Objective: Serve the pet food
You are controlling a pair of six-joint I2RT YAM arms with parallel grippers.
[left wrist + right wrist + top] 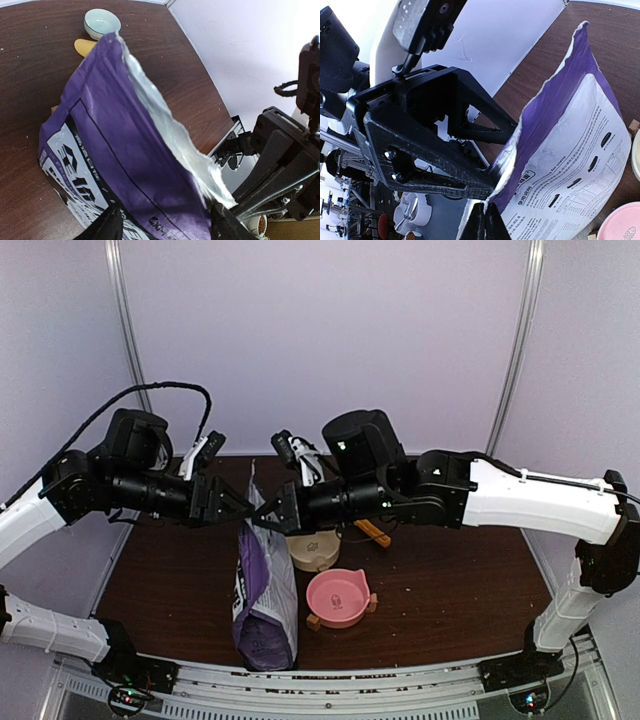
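The purple-and-white bag stands upright on the brown table, its torn top edge showing silver lining. My right gripper is shut on that top edge at the near corner, coming in from the right. From the left, my left gripper stands open, its two fingers wide apart on either side of the bag's upper purple wall. One left fingertip is right at the bag's edge. The pet food is hidden; no kibble shows in the bag's mouth.
A pink bowl on a wooden stand sits to the right of the bag. A beige bowl is behind it, and a yellow scoop lies further back. The table's near edge is close to the bag.
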